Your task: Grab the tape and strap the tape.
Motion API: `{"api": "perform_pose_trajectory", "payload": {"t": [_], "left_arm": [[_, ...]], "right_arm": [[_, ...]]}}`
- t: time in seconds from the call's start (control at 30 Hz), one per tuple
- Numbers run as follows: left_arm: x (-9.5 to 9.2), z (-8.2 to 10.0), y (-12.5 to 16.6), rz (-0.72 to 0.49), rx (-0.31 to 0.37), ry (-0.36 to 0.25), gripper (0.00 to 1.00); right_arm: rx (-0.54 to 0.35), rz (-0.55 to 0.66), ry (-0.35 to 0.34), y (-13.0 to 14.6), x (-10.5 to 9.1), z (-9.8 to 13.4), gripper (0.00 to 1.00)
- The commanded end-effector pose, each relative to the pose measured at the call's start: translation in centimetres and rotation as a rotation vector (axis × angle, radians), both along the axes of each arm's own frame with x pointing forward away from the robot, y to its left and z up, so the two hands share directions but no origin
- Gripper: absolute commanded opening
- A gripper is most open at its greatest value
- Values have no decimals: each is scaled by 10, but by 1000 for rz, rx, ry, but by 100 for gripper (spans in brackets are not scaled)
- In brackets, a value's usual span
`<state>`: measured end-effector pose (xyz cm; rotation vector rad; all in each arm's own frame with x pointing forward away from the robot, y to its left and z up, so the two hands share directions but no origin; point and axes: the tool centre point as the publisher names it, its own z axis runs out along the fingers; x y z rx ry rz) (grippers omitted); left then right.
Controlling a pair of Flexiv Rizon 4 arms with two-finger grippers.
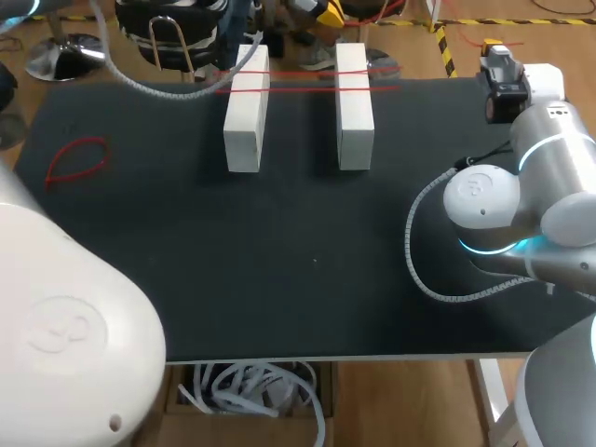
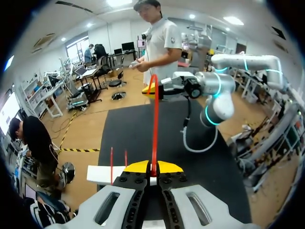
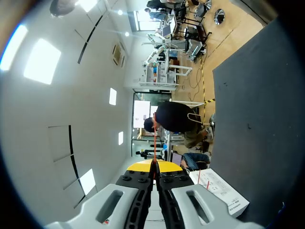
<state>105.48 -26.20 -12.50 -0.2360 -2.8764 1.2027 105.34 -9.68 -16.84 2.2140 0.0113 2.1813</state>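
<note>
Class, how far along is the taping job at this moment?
Done: red strands already cross both white blocks. In hand: left gripper and right gripper are each shut on a red tape stretched between them. Left: laying it over the blocks; another red loop lies untouched on the table.

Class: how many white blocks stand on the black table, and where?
2. The left white block and the right white block stand side by side, apart, near the table's far edge; none seems hidden.
</note>
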Motion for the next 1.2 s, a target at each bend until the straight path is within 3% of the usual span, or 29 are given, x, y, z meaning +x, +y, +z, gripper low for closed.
{"api": "perform_pose_trajectory", "payload": {"t": [0.03, 0.27, 0.33, 0.37, 0.4, 0.77, 0.87, 1.07, 1.2], "left_arm": [[1, 2, -5, 3, 72, -7, 0], [0, 0, -12, -7, 126, 20, 0], [1, -1, -13, -28, 95, 39, 0], [3, -1, -12, -26, 25, 37, 0], [4, 0, -8, -26, -98, 36, 0], [4, 0, -8, -26, -98, 36, 0], [2, -2, -11, 16, 11, 72, 0], [3, 3, -26, 4, 323, 95, 0], [5, 0, -35, -24, 446, 110, 0]], "right_arm": [[-1, 1, 3, -1, 0, 1, 0], [-1, 1, 3, -1, 0, 1, 0], [-1, 1, 3, -1, 0, 1, 0], [-1, 1, 3, -1, 0, 1, 0], [-1, 1, 3, -1, 0, 1, 0], [-1, 1, 3, -1, 0, 1, 0], [-1, 1, 3, -1, 0, 1, 0], [-1, 1, 3, -1, 0, 1, 0], [-1, 1, 3, -1, 0, 1, 0]]}}
